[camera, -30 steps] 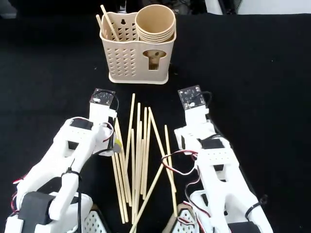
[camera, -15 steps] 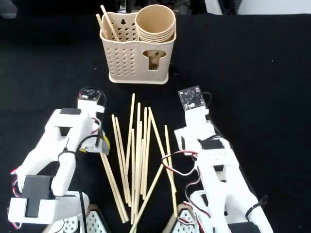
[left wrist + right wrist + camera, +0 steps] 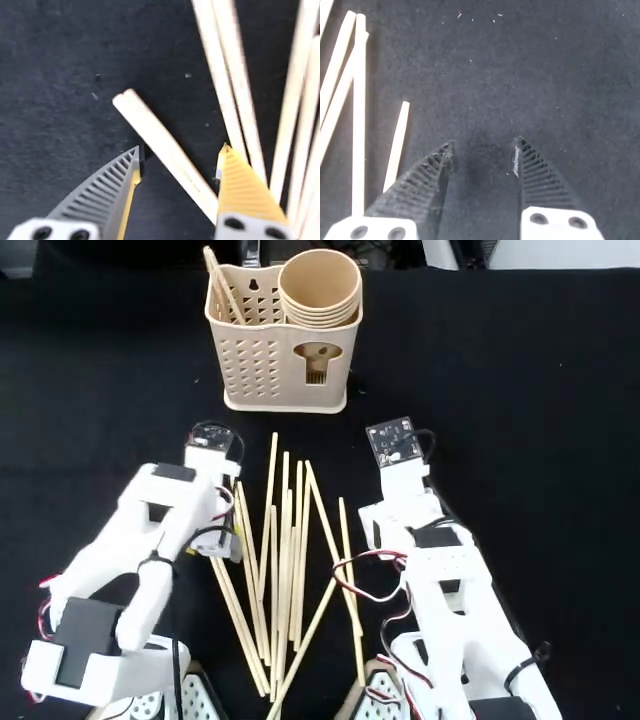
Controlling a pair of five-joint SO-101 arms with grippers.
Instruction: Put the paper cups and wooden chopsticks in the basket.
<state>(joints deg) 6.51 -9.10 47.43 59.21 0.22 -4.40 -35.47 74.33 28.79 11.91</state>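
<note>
Pickup step: left gripper (image 3: pixel 180 150), jaws apart, straddles two chopsticks (image 3: pixel 146 121) lying side by side on the table (image 3: pixel 520 390); closing squarely likely comes next. Right gripper (image 3: pixel 482 150) gapes too. Paper cups (image 3: pixel 320 285) sit in the basket (image 3: pixel 255 365).

Black cloth tabletop (image 3: pixel 520 390), pale surface (image 3: pixel 560 252) beyond its far edge.
</note>
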